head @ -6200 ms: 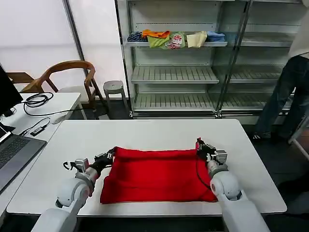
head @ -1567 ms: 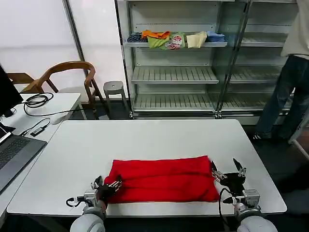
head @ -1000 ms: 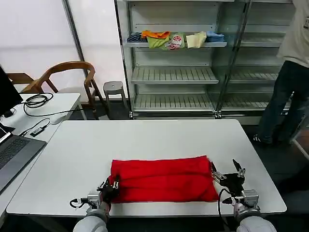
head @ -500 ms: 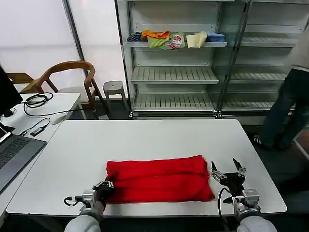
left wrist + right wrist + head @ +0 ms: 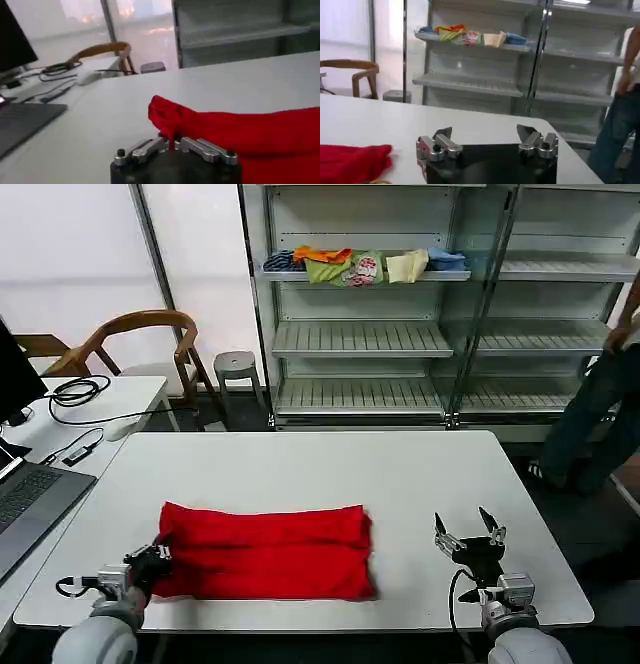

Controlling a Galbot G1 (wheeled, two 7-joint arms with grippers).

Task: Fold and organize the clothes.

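Left gripper (image 5: 150, 559), at the near-left corner of the table (image 5: 330, 469), is where I begin: its fingers are pinched together on the left end of the red T-shirt (image 5: 265, 552), and my left wrist view shows a peak of red cloth (image 5: 172, 120) rising straight out from between the closed fingers (image 5: 197, 146). Moving rightward, the T-shirt lies as a long, flat, folded band across the near-left half of the table, its long edges running parallel to the near rim and its right end stopping short of the table's middle-right. Beyond that end comes bare tabletop, then my right gripper (image 5: 468, 536), poised above the near-right part of the table with fingers spread wide, holding nothing and well apart from the cloth; in the right wrist view the T-shirt's end (image 5: 355, 162) sits off to one side of the open fingers (image 5: 442, 135). On the shelf (image 5: 365, 276) behind the table lie other folded garments (image 5: 365, 264). I judge the lengthwise folds done and the step in hand to be positioning the band for a crosswise fold. My next move, as I judge it, calls for keeping the left gripper closed on the left end, lifting it, and carrying that end across toward the right without letting the stacked folds slip open.
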